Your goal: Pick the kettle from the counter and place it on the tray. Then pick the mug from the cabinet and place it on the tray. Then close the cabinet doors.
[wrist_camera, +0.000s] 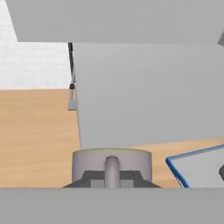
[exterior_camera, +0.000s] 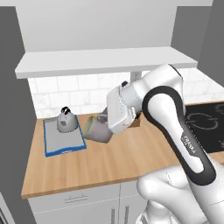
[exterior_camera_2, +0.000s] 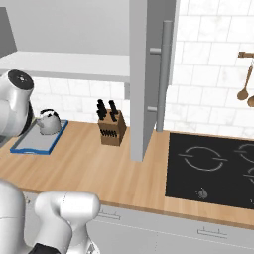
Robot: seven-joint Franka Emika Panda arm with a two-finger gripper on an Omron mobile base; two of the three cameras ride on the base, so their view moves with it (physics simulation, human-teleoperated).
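Left base view: the kettle [exterior_camera: 66, 120] stood on the tray [exterior_camera: 53, 143]; the tool [exterior_camera: 101, 124] pinched the tilted mug [exterior_camera: 97, 131] above the worktop [exterior_camera: 109, 159], beside the tray. Right base view: kettle on tray, knife block [exterior_camera_2: 111, 128] nearby. Hand view: mug between the fingers.

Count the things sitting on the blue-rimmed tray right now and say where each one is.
1. The kettle stands at the back of the tray. The mug is not on it: the gripper holds it tilted, just beside the tray's right edge.

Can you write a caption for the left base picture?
Claw carries the mug toward the tray, where the kettle sits.
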